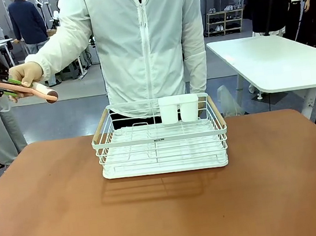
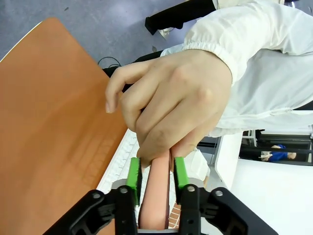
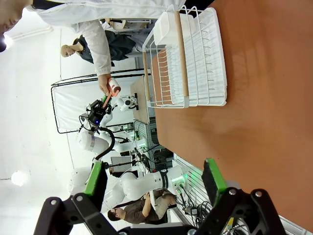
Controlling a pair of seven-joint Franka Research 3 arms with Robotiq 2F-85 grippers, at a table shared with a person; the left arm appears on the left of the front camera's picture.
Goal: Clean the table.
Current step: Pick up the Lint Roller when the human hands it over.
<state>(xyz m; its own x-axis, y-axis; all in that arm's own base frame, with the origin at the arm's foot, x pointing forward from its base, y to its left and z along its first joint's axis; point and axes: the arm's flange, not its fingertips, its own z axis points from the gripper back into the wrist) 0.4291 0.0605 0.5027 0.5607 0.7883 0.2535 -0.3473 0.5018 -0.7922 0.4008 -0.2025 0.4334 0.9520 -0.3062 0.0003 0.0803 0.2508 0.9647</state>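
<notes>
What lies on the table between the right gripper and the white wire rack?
Nothing. In the right wrist view, the table between the right gripper and the white wire rack is bare.

No readable text: one small printed label.

A tiny dark line of print sits on a label [image 1: 159, 137] at the middle of the front top rail of the white wire rack [image 1: 164, 162]. The rack stands midway along the far edge of the tabletop [image 1: 55, 224]. The letters are too small and soft to make out, so no word, brand or number can be given. Nothing else carries writing, figures or signs that can be made out.
</notes>
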